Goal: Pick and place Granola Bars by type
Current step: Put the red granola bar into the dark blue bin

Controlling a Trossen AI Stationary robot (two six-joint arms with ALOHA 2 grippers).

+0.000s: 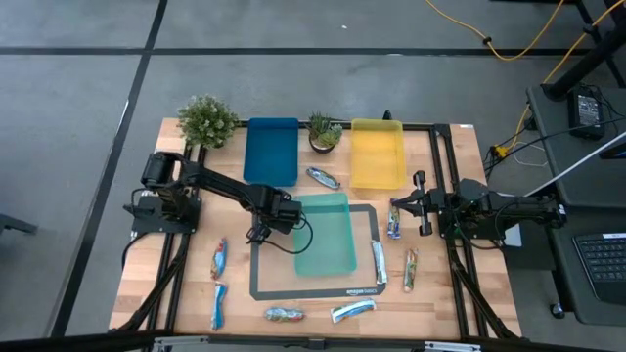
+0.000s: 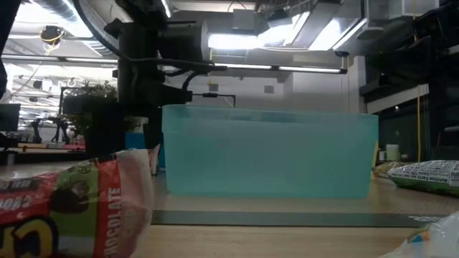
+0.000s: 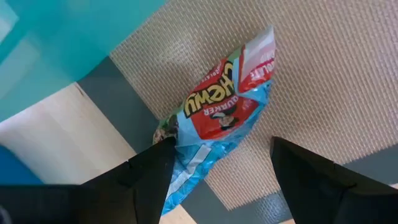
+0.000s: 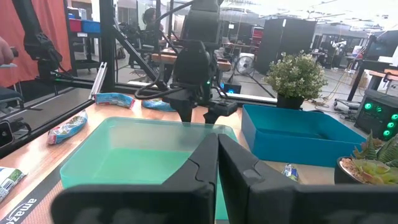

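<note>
Trays teal (image 1: 337, 256), blue (image 1: 271, 147), yellow (image 1: 378, 149), no bars inside.

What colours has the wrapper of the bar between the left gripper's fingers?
Red and light blue, seen best in the left wrist view: granola bar.

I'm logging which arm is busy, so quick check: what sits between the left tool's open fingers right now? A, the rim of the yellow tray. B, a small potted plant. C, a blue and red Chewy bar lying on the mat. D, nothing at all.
C: the left wrist view shows the left tool open over a blue and red Chewy granola bar lying on the mat beside the teal tray.
</note>
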